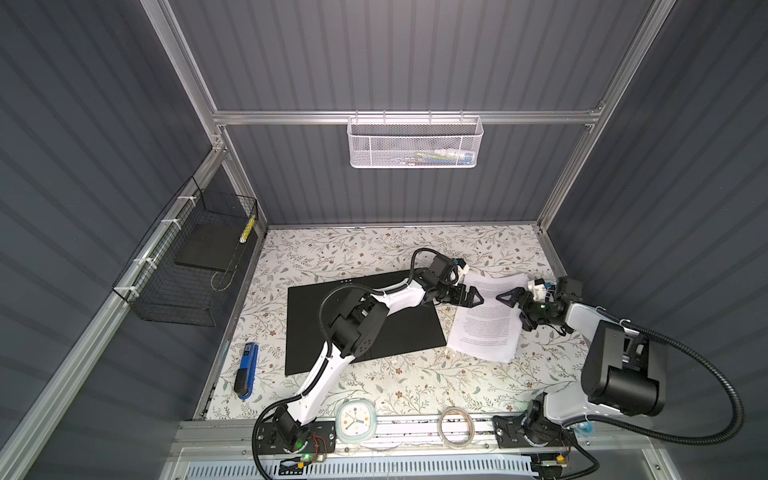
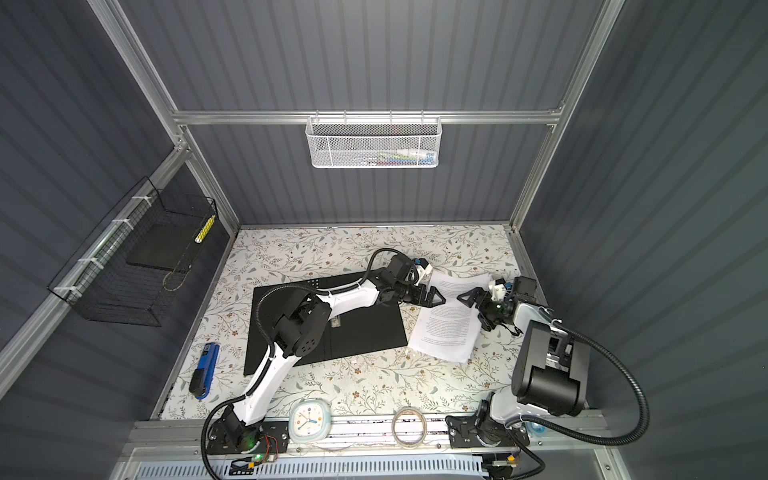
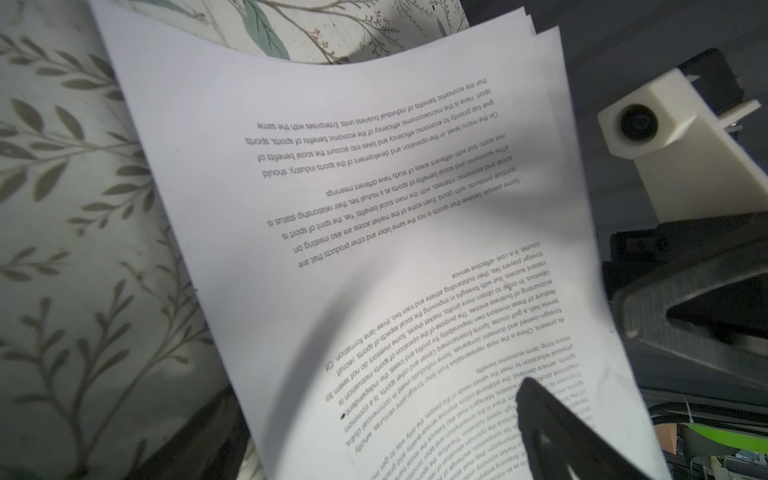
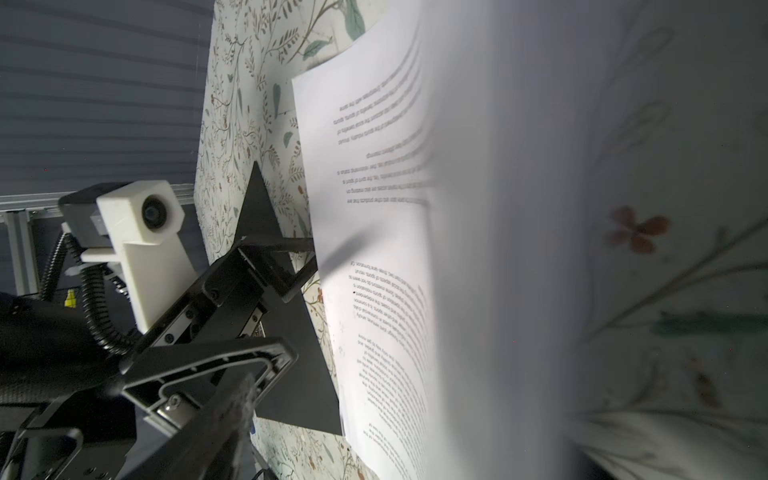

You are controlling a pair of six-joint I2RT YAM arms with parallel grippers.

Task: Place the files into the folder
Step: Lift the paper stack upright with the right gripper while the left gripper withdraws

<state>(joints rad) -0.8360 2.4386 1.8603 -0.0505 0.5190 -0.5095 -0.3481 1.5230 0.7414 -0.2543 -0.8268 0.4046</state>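
Papers (image 1: 486, 328) lie beside the folder (image 1: 403, 332); left claw (image 1: 471, 296) and right claw (image 1: 515, 305), both wide, should pinch far corners together

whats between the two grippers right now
The far end of the paper stack lies between the left gripper and the right gripper, nothing else; both top views show it.

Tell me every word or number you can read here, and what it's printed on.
"On the micro level, in the operation and development of the sports industry, should": top sheet of the files, left wrist view.
"Some people believe that sports is not the same labor and other products that are": same sheet.
Rest of that page: mostly blurred.
Dial of the clock: too small to read.
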